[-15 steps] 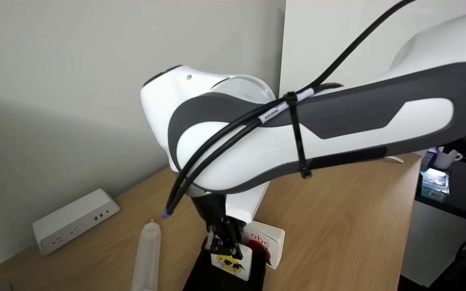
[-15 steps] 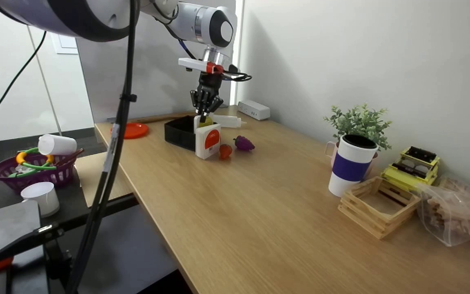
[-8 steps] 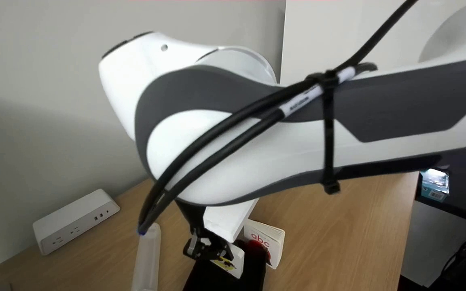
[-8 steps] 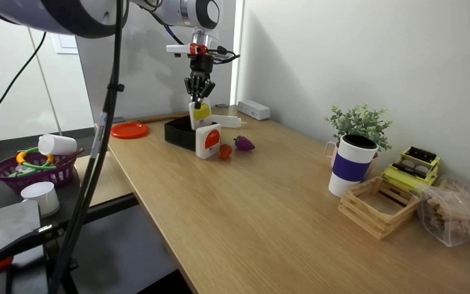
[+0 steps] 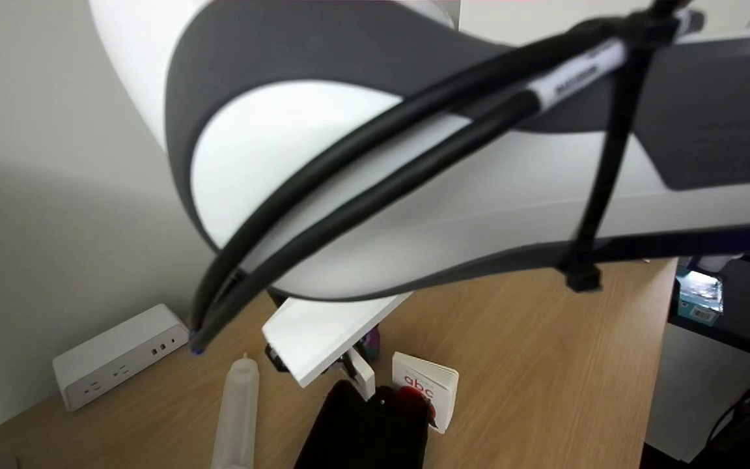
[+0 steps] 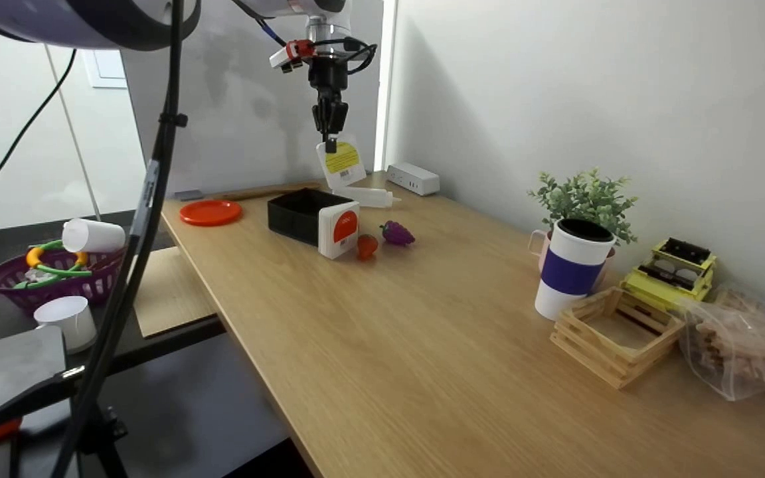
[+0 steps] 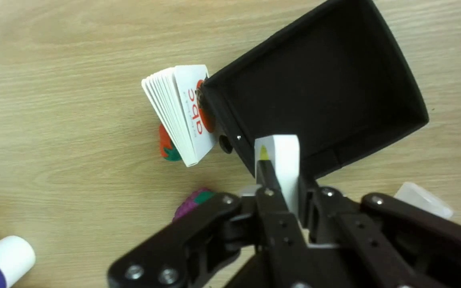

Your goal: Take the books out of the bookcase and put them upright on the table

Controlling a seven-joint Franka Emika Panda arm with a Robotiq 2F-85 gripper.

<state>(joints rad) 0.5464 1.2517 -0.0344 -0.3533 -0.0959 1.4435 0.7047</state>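
Note:
A white book with a yellow patch (image 6: 344, 159) is gripped between the fingers of my gripper (image 7: 287, 180), which has closed on its two faces. It hangs a little tilted, raised above the black bookcase (image 6: 291, 222), whose inside (image 7: 318, 76) shows no book in the wrist view. Right against or very near the bookcase's end, a white "abc" book (image 6: 339, 230) with a red mark stands upright on the table (image 6: 369, 345). In an exterior view the arm covers most of the gripper, and only the held book's white edge (image 5: 362, 374) shows.
A red strawberry (image 6: 367, 246) and purple grapes (image 6: 397, 233) lie close by the abc book. A clear bottle (image 5: 237, 410) and a white power strip (image 5: 121, 355) are beyond the bookcase. The red plate (image 6: 210, 212) sits near the table's edge.
My gripper has risen with the yellow-patched book, lifting it out of the bookcase, and the wrist has turned. The abc book and bookcase have stayed put.

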